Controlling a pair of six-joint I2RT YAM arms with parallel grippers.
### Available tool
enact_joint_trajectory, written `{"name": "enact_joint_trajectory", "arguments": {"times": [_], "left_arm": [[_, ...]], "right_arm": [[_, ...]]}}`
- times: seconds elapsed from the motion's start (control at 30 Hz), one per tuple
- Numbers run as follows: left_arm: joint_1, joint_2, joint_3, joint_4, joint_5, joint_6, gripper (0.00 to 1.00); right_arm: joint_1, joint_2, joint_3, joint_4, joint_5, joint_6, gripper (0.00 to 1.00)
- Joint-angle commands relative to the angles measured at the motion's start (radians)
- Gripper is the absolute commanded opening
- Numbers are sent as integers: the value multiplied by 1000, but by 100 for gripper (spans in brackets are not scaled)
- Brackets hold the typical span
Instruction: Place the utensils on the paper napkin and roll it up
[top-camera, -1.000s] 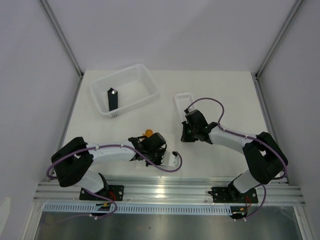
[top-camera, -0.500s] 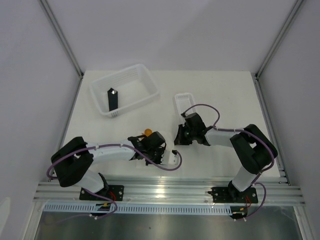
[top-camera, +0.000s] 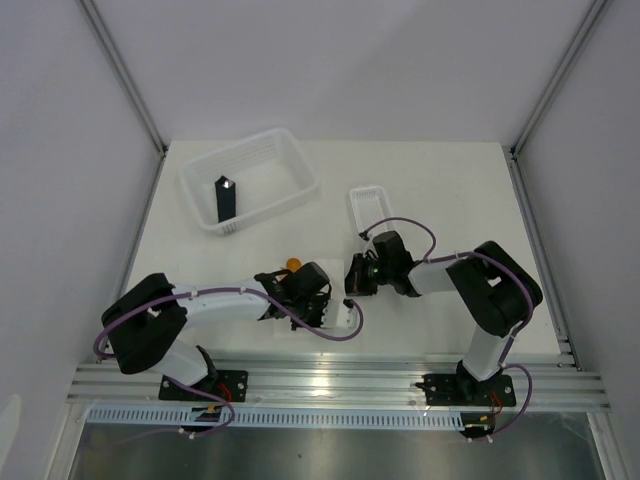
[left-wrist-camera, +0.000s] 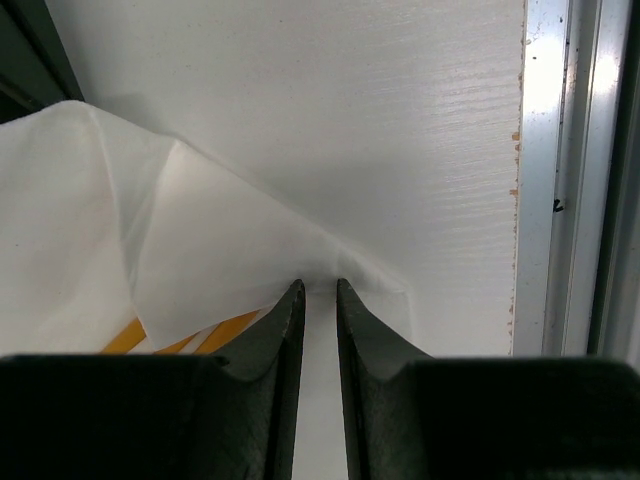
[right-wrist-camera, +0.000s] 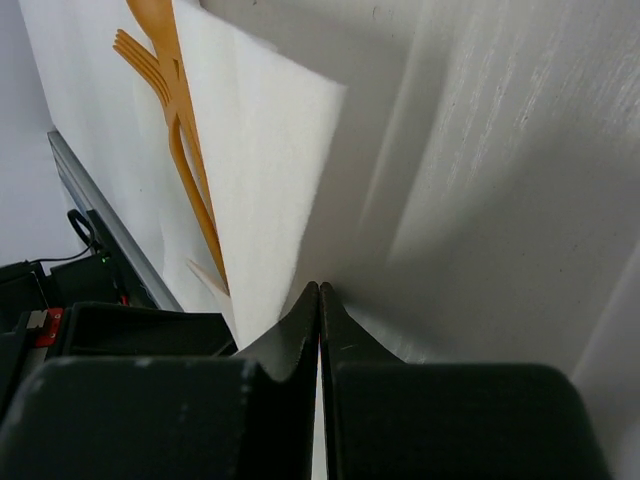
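Note:
The paper napkin (top-camera: 345, 316) lies crumpled between my two grippers near the table's front edge. In the left wrist view the napkin (left-wrist-camera: 150, 230) is folded over orange utensils (left-wrist-camera: 225, 332), whose ends peek out under its edge. My left gripper (left-wrist-camera: 314, 287) pinches a napkin corner, jaws nearly together. My right gripper (right-wrist-camera: 319, 288) is shut on the napkin's (right-wrist-camera: 250, 150) lifted edge; an orange fork (right-wrist-camera: 150, 55) and another orange handle lie beneath the fold. In the top view an orange tip (top-camera: 293, 264) shows behind my left gripper (top-camera: 318, 305), off to the left of my right gripper (top-camera: 352, 280).
A large white slotted basket (top-camera: 262, 160) holding a black upright block (top-camera: 226, 198) stands at the back left. A narrow white ribbed tray (top-camera: 368, 204) sits behind my right gripper. The aluminium rail (left-wrist-camera: 560, 200) runs along the table's near edge.
My right gripper has moved left and nearer, drawing the napkin edge toward my left gripper; its arm has folded in. My left gripper has barely moved.

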Motion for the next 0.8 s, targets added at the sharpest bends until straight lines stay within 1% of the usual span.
{"name": "enact_joint_trajectory", "arguments": {"times": [0.0,0.27,0.4,0.53,0.57,0.6,0.67,0.7,0.77], "left_arm": [[13,-12,-16,29,35,15,22],[18,-9,-17,36,35,25,22],[21,-9,-19,36,35,26,22],[21,-12,-22,36,35,26,22],[23,-12,-24,36,37,28,22],[23,-12,-24,37,35,28,22],[24,-14,-24,39,37,28,23],[24,-12,-24,39,37,31,22],[24,-14,-25,40,38,31,22]], "right_arm": [[9,-43,-18,2,25,-38,0],[61,-38,-1,38,1,-44,0],[72,-64,-1,27,27,-52,0],[88,-115,20,-54,90,-92,0],[93,-123,28,-71,125,-104,0],[113,-139,45,-88,145,-130,0],[134,-144,65,-143,192,-153,0],[154,-144,71,-153,229,-171,0],[168,-140,88,-166,255,-184,0]]}}
